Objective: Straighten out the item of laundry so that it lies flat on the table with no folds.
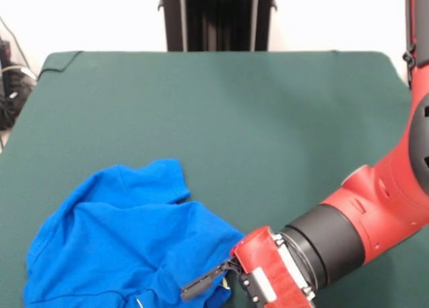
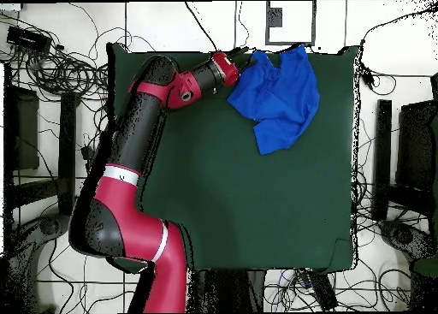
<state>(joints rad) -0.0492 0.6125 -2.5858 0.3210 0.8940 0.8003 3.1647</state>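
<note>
Crumpled blue T-shirt (image 1: 127,237) lies bunched near one corner of the green table (image 1: 268,120), plain side up, with folds and a sleeve sticking out. Red robot arm (image 2: 128,157) reaches low across the table; its gripper (image 1: 204,281) touches the shirt's edge, and its fingers are open, not clamped.

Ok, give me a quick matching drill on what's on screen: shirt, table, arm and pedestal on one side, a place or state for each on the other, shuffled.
Things:
1. T-shirt
2. table
3. gripper
4. pedestal

Places or states:
A. upright at the far edge in the front view
B. crumpled, with folds
C. at the shirt's edge, low over the cloth
D. covered in dark green, mostly bare

Pairs: 1-B, 2-D, 3-C, 4-A
</note>
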